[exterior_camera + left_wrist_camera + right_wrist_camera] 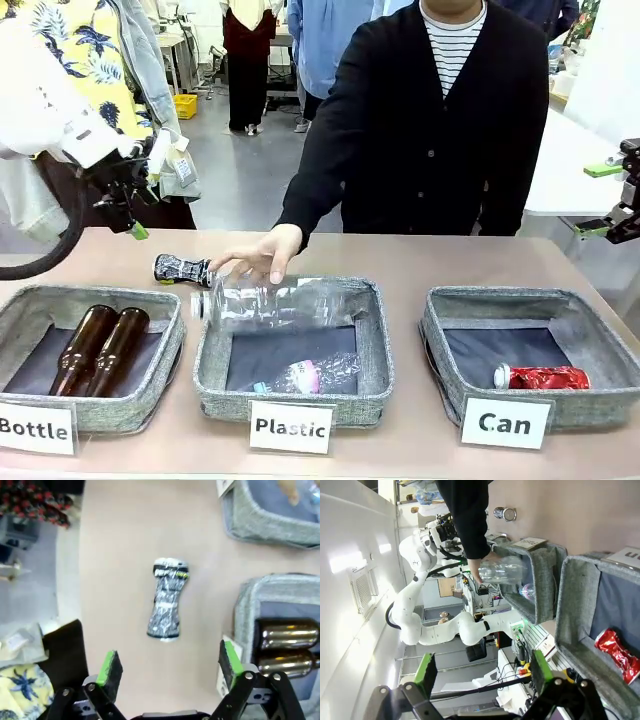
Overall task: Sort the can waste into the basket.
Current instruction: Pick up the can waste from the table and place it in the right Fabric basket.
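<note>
The left gripper (171, 666) stands wide and empty at the bottom of its wrist frame, the black can (168, 599) lying on the table (125, 555) just above, at frame centre. The right gripper (483, 669) is likewise spread, holding nothing. Lower right in the front frame, the red can (545, 377) lies inside the basket (437, 345) marked Can

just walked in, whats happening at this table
Waste is being sorted into labelled baskets. The person's hand lays a clear plastic bottle across the Plastic basket. The red can already lies in the Can basket, and two brown bottles lie in the Bottle basket. The black can lies on the table, with the left claw open and aimed down at it. The right claw is open and empty.
</note>
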{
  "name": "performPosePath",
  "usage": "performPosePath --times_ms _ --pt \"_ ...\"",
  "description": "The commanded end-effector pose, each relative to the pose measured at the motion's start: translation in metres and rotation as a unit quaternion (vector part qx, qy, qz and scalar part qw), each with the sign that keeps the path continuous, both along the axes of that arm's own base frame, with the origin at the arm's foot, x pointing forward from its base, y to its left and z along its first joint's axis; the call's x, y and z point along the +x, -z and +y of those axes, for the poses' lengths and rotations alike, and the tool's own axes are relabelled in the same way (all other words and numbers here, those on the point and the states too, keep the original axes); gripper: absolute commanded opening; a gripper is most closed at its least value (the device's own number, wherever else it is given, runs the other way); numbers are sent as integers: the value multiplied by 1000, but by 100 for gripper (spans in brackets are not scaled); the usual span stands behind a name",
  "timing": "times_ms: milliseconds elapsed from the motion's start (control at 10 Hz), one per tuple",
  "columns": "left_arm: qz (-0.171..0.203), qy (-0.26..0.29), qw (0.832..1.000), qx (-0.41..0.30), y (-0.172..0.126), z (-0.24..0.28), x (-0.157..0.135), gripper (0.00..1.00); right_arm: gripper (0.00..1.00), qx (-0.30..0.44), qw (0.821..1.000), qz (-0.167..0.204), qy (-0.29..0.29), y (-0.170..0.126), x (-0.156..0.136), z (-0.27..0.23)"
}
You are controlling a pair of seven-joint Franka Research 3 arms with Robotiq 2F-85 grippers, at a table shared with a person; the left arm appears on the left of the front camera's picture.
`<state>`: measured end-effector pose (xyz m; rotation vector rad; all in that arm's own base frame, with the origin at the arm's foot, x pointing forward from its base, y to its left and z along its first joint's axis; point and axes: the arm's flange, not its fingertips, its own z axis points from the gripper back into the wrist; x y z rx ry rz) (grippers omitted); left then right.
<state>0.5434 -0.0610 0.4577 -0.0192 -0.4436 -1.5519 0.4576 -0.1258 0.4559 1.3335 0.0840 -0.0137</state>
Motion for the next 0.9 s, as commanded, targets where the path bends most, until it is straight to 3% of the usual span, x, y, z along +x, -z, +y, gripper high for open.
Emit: performPosePath --times_ms 0,300,600,800 --pt "10 -28 1000 -4 -14 29 -4 100 100 0 1000 -8 -8 -2 -1 -1" --pt "3 -52 999 5 -2 41 -8 100 100 0 1000 -8 -8 -2 -1 -1" --pt "8 -119 992 -36 -2 109 -40 100 100 0 1000 -8 -8 -2 -1 -1" --pt "-1 -105 993 -54 3 121 -51 100 100 0 1000 -8 -8 -2 -1 -1"
